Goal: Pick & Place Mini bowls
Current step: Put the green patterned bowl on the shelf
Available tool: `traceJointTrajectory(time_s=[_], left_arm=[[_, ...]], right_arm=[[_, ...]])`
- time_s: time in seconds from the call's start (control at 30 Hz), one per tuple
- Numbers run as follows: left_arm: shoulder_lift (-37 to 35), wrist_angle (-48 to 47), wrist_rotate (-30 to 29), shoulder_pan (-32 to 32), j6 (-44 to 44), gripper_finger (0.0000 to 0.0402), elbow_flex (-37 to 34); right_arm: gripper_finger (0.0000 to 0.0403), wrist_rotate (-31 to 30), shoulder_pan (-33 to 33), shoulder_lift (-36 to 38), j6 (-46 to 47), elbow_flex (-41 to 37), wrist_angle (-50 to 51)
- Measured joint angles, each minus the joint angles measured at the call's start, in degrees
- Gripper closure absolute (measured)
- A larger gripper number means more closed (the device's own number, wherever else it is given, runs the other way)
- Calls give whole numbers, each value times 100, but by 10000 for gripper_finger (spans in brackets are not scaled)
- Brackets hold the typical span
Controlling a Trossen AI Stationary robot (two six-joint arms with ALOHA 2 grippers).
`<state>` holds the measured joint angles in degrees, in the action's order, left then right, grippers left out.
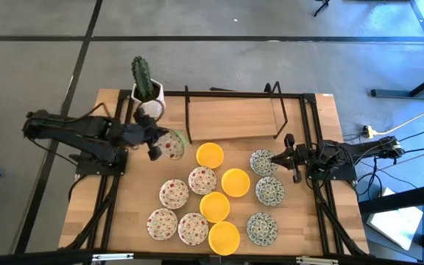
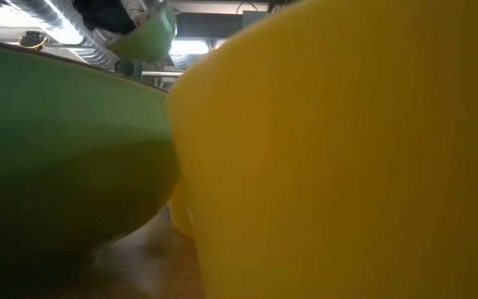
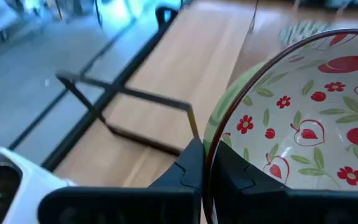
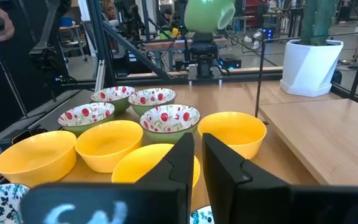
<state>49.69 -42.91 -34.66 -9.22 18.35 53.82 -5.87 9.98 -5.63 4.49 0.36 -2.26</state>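
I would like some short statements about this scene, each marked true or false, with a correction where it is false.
1. The left gripper is shut on the rim of a red-patterned bowl. True.
2. The held bowl rests flat on the table. False: in the right wrist view it hangs lifted and tipped, green underside showing.
3. Four yellow bowls lie on the table. True.
4. The right gripper holds a yellow bowl. False: it holds nothing and waits beside a green-grey bowl.
5. The cactus pot stands in the middle of the bowls. False: it stands at the table's far edge, beside the rack.
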Motion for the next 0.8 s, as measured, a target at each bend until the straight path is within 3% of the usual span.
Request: traceJointTrajectory(time_s=[0.17,0.27,0.43,0.63,0.8], left_arm=[[-605,805,-536,-354,-66,395,-587],[-933,1752,-909,-505,-213,395,-1175],[-1273,2858,-881,-497,-554,395,-1910],[-1283,3357,-504,-410,-715,395,-1933],[-896,3608,-380,-249,-1008,395,-1400]], right_arm=[[368,-2,0,0,-2,0,2],[368,-2,2,0,-2,0,2],[368,-2,0,0,0,0,0],[368,-7,1,0,-35,0,0],[368,-13,0,0,-39,0,0]])
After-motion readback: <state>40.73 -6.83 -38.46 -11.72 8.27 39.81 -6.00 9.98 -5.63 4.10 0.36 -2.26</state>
